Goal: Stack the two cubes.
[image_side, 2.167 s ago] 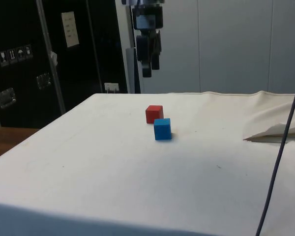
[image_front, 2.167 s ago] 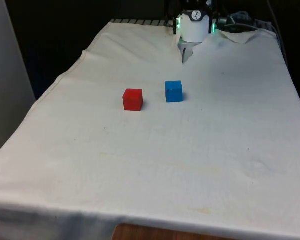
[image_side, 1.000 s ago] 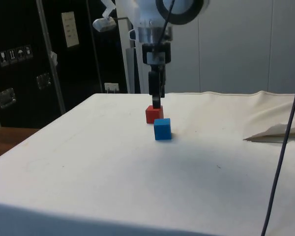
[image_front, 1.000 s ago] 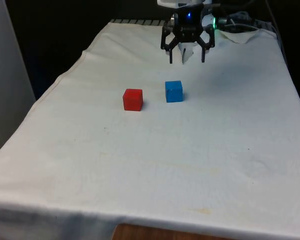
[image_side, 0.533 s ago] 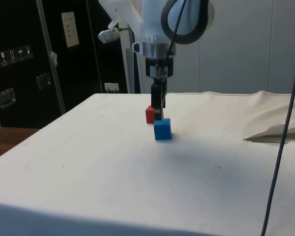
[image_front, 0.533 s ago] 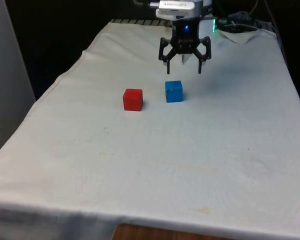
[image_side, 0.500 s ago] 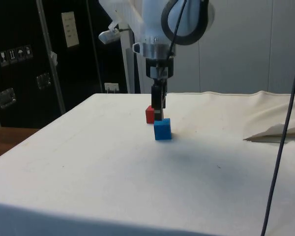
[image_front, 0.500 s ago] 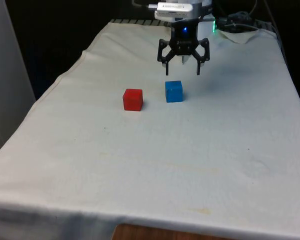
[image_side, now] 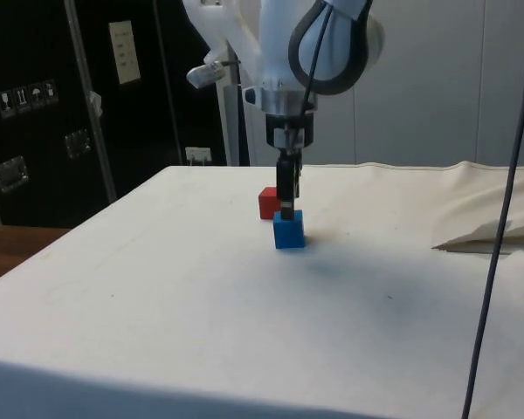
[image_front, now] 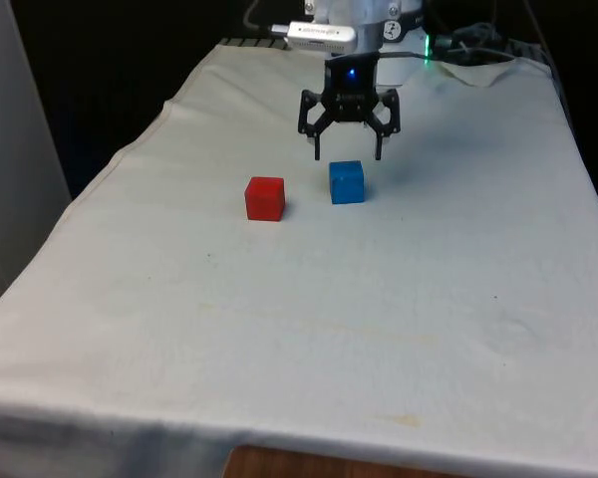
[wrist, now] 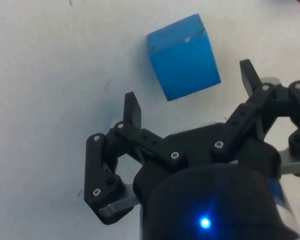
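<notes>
Blue cube (image_front: 347, 182) sits on the white-clothed tabletop (image_front: 379, 299), with the red cube (image_front: 265, 198) near it toward the front view's left, the two apart. Tool (image_front: 348, 155) hangs just above the blue cube, fingers (wrist: 133, 111) spread wide and holding nothing, not touching either cube.

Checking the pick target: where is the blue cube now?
The blue cube sits mid-table on the cloth, at the front view's right of the red cube, apart from it, just below the open gripper.
</notes>
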